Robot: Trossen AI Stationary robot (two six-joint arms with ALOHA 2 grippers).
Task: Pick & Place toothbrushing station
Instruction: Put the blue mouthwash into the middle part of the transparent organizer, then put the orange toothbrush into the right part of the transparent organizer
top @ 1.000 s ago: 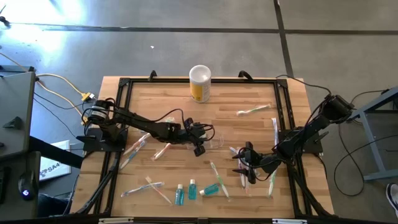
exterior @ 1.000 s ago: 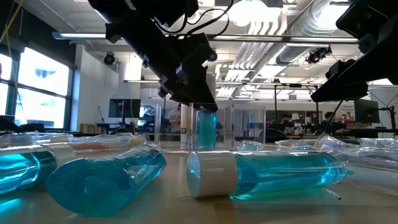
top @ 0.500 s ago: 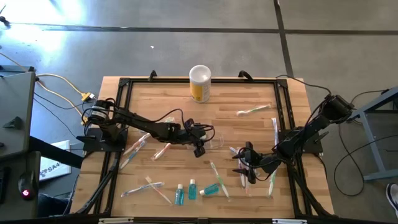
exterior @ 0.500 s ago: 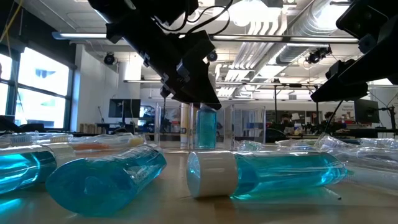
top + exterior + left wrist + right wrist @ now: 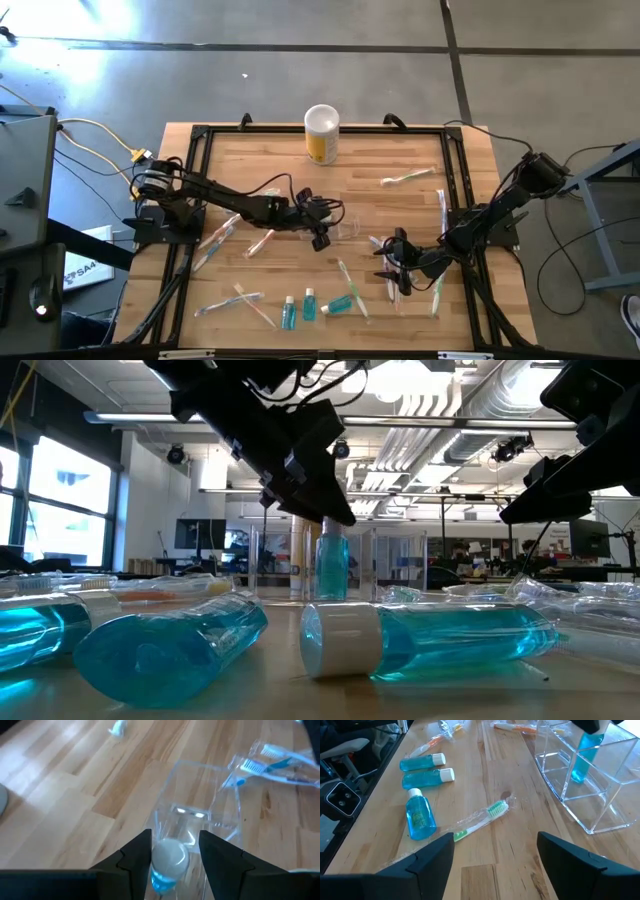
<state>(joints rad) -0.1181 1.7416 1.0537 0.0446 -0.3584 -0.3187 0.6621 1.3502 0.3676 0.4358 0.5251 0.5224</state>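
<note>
Release under way: my left gripper (image 5: 175,851) lifts off the teal tube (image 5: 331,565), now upright in the clear holder (image 5: 590,785).
Left fingers (image 5: 135,854) spread either side of its cap; right gripper (image 5: 496,851) waits nearby, fingers spread.

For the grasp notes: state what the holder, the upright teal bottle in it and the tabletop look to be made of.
Holder: clear rigid plastic, probably acrylic; glossy, with the wood showing through its walls and bright edge lines.
Upright teal bottle: translucent plastic holding blue-green liquid, with an opaque white cap; the left gripper straddles that cap.
Tabletop: light wood planks, matte, with visible grain and seams.
</note>
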